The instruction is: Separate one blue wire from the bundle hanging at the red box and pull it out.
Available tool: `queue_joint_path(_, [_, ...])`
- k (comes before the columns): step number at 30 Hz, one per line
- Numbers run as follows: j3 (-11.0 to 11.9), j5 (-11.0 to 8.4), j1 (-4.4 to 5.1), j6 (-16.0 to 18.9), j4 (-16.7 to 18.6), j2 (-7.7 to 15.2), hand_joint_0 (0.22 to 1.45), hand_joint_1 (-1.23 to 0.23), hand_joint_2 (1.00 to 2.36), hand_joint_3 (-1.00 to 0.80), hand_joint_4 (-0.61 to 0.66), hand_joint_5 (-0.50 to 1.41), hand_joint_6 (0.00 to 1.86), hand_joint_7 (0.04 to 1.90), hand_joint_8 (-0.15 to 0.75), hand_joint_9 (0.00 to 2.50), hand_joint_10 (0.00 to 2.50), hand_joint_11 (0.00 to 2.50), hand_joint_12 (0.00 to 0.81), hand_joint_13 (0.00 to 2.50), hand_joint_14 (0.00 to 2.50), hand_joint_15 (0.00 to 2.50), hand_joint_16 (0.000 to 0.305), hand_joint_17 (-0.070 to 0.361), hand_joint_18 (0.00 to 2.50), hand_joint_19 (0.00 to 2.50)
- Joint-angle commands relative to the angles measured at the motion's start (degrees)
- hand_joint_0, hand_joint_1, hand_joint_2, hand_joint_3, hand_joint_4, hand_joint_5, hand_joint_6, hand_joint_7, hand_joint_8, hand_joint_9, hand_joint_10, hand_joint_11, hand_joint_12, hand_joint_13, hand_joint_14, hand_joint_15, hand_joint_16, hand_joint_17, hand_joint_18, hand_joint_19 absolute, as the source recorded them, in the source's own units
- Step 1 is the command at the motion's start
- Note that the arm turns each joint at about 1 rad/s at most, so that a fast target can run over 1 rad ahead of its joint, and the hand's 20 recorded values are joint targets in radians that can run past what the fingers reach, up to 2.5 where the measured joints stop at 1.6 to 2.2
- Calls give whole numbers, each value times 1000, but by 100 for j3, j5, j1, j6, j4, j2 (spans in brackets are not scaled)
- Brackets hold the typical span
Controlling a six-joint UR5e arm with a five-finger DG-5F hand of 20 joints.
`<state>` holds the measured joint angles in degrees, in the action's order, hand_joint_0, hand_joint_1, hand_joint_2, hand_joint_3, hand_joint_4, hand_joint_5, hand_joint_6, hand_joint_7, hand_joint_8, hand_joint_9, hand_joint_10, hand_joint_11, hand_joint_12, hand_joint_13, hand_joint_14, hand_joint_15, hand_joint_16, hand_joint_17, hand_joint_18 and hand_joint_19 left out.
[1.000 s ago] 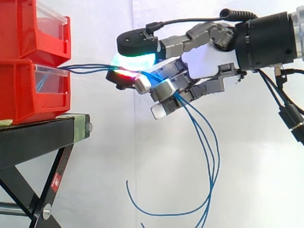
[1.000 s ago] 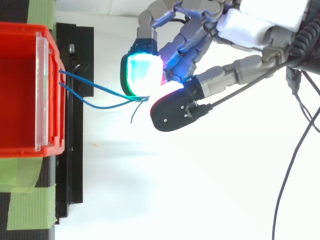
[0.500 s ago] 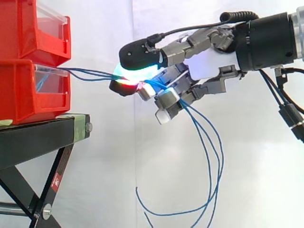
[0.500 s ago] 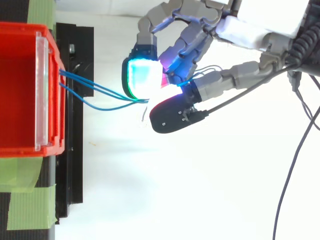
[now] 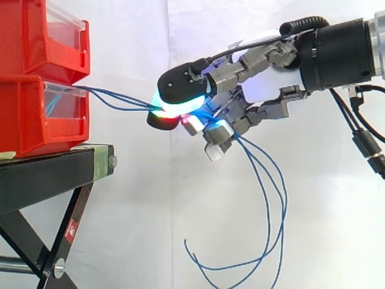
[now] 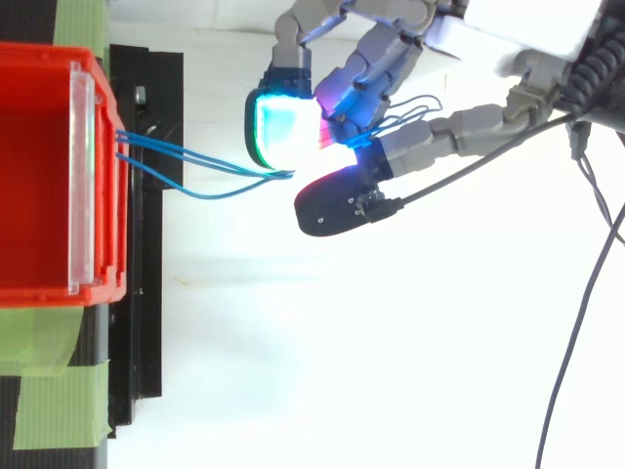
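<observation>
Between the red bins (image 5: 36, 114) and the hand (image 5: 264, 84) the air is open except for the blue wires (image 6: 181, 151) stretched across it. Their slack loops hang below the hand, cluttering that space. The black stand (image 5: 48, 177) blocks any approach from under the bins.

Bright, soft, even light fills both views. In the top view the white backdrop (image 6: 410, 371) is washed out, with a faint shadow beside the stand (image 6: 146, 293). The pads (image 6: 283, 127) of the hand (image 6: 342, 200) glow cyan, blooming into white glare.
</observation>
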<state>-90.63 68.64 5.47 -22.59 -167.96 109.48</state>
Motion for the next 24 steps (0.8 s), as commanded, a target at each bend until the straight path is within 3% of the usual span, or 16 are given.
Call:
queue_joint_path(1, [2,0,-11,-79,0,-6,551,-663,1010,-366,182,-209,916,994,357,1131,17,1214,436,1285,23,1232,59,134,962,756])
queue_joint_path(24, [2,18,-20,-668,18,3,499,-609,1002,-467,209,-204,896,961,381,1144,17,1211,464,1298,21,1218,64,143,990,756])
